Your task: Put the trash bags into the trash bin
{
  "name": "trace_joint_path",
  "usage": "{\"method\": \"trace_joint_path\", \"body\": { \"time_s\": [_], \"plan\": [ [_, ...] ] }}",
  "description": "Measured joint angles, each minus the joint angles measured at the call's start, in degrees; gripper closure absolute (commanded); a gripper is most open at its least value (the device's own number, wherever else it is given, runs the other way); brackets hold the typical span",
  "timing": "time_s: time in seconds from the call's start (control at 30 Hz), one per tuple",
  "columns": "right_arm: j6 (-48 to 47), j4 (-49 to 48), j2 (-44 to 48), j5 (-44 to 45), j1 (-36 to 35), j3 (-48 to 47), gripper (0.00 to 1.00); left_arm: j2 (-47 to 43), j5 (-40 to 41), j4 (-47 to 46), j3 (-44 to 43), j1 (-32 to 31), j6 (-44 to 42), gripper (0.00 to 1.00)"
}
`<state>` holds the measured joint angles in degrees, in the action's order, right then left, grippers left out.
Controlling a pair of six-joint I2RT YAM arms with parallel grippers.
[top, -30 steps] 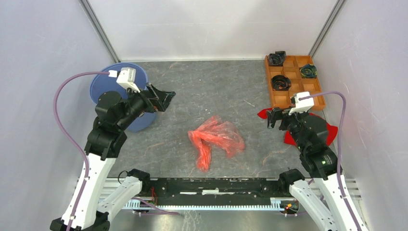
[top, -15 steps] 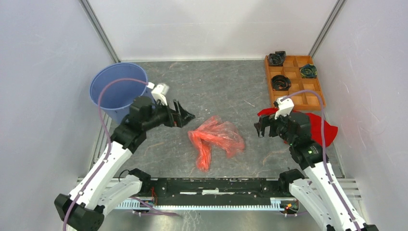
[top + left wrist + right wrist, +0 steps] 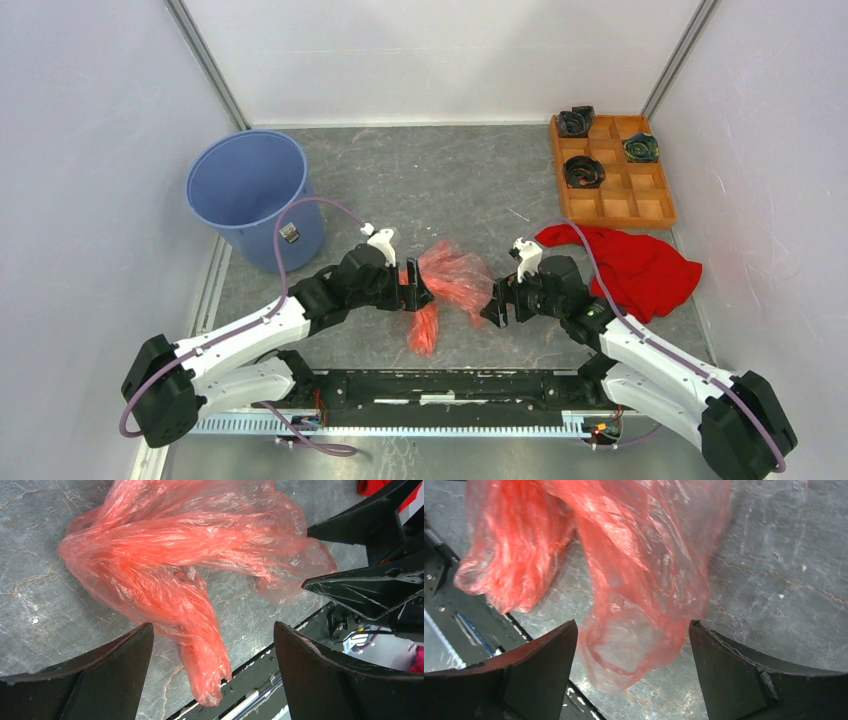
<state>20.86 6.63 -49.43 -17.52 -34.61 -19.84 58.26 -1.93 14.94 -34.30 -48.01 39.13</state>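
The trash bag (image 3: 455,275), a crumpled translucent red-pink film, lies on the grey table just ahead of the arm bases. My left gripper (image 3: 415,290) is low at its left side and open. In the left wrist view the bag's (image 3: 170,555) narrow tail hangs between the spread fingers of the left gripper (image 3: 212,627), which do not pinch it. My right gripper (image 3: 493,308) is at the bag's right side, also open. In the right wrist view a loose fold of the bag (image 3: 634,555) sits between the wide jaws of the right gripper (image 3: 631,625). The trash bin (image 3: 250,185), a blue bucket, stands upright at the back left.
A solid red cloth (image 3: 635,265) lies right of the bag, behind the right arm. An orange compartmented tray (image 3: 640,205) with dark objects sits at the back right. The black base rail (image 3: 440,385) runs just in front of the bag. White walls enclose the table.
Both arms have swung inward and down to the bag, the left from beside the bucket and the right from over the red cloth. The bag has not moved.
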Motion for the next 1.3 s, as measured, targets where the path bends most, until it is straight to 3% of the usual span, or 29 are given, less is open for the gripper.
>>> {"method": "trace_joint_path", "body": {
  "time_s": [0.17,0.3,0.43,0.63,0.77,0.9,1.1,1.3],
  "plan": [
    [0.55,-1.38,-0.35,3.26,-0.02,1.57,0.43,-0.07,2.08,-0.90,1.09,0.00,2.14,0.10],
    [0.52,-2.80,-0.24,4.17,-0.02,1.68,0.83,0.15,3.15,-0.81,1.49,-0.02,2.64,0.09],
    [0.09,-2.12,0.90,4.26,-0.02,1.70,0.98,0.39,3.61,-0.31,1.18,-0.02,2.60,0.01],
    [-4.33,11.08,6.51,9.90,-0.15,-6.49,1.00,1.51,3.45,2.23,-6.38,-0.02,0.24,0.00],
    [-9.31,21.35,5.92,18.40,-0.15,-23.74,1.00,2.69,2.91,2.08,-14.34,-0.02,-2.73,0.00],
    [-14.60,26.34,2.80,20.63,-0.15,-40.19,1.00,2.49,1.64,1.79,-18.43,-0.02,-4.74,0.00],
    [-20.79,27.54,0.90,7.80,-0.35,-47.06,1.00,-1.09,1.97,2.56,-18.99,-0.02,-6.99,0.00],
    [-13.68,12.02,2.03,-8.55,-1.95,-34.58,1.00,-6.12,5.60,2.73,-17.68,-0.02,-7.50,0.00]
  ]
}}
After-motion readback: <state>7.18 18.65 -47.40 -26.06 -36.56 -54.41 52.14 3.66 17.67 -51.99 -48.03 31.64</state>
